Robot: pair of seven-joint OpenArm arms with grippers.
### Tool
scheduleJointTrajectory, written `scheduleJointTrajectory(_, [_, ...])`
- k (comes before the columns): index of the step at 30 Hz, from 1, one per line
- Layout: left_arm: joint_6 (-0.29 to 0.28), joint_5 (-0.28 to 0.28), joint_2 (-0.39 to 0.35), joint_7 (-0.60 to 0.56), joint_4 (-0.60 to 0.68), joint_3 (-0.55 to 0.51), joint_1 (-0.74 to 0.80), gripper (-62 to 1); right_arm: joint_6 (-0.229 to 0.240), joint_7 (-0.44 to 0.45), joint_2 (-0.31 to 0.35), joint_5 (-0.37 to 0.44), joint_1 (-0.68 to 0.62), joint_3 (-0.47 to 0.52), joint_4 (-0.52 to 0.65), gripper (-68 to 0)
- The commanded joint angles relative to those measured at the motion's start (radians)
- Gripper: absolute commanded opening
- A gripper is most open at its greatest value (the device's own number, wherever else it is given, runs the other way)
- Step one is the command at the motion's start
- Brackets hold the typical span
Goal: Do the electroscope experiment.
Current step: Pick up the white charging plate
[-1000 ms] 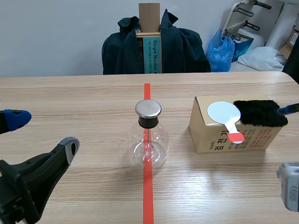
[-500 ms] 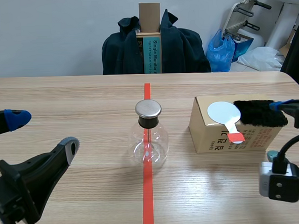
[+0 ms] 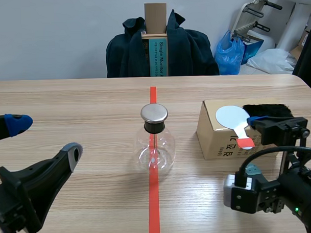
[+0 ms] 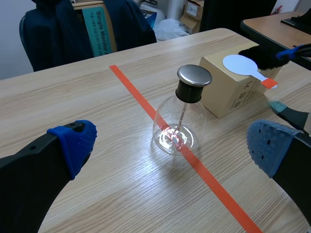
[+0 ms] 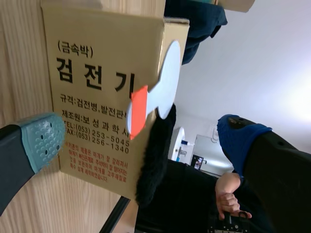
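Note:
The electroscope, a clear glass flask (image 3: 154, 147) with a metal cap (image 3: 154, 113), stands on the red tape line mid-table. To its right is a cardboard box (image 3: 217, 142). On the box lie a white disc paddle (image 3: 230, 117) with an orange handle and a black fur piece (image 3: 270, 111). My right gripper (image 3: 263, 129) is open at the box's near right corner. In the right wrist view the paddle's handle (image 5: 137, 110) and the fur (image 5: 153, 160) lie ahead between the open fingers (image 5: 43, 138). My left gripper (image 3: 44, 138) is open at the near left, with the flask (image 4: 182, 121) ahead of it.
Behind the table's far edge stands a chair draped with a dark jacket (image 3: 161, 47), holding an upright box. Blue and white bags (image 3: 232, 52) sit at the back right. Bare wooden table (image 3: 83, 109) surrounds the flask.
The right arm has come in from the lower right toward the box, bringing its gripper up to the fur and paddle. The left arm, flask and box have not moved.

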Motion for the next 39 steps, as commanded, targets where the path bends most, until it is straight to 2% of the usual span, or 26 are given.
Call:
scheduleJointTrajectory(1, [-0.001,-0.006,0.008,-0.015,0.016,0.003,-0.003,1.4,-0.016,-0.028,0.011,0.004,0.020,-0.006,0.005,-2.0])
scheduleJointTrajectory(8, [-0.001,-0.006,0.008,-0.015,0.016,0.003,-0.003,1.4,-0.016,-0.079,0.011,0.004,0.067,-0.059,-0.039,-2.0])
scheduleJointTrajectory(19, [-0.001,-0.006,0.008,-0.015,0.016,0.003,-0.003,1.4,-0.016,-0.075,0.011,0.004,0.070,-0.059,-0.042,-3.7])
scheduleJointTrajectory(23, [-0.001,-0.006,0.008,-0.015,0.016,0.003,-0.003,1.4,-0.016,-0.070,0.011,0.004,0.070,-0.059,-0.042,-15.5])
scheduleJointTrajectory(33, [-0.001,-0.006,0.008,-0.015,0.016,0.003,-0.003,1.4,-0.022,-0.068,0.011,-0.005,0.070,-0.059,-0.042,-65.2])
scheduleJointTrajectory(39, [-0.001,-0.006,0.008,-0.015,0.016,0.003,-0.003,1.4,-0.023,-0.068,0.011,-0.012,0.070,-0.059,-0.042,-66.7])
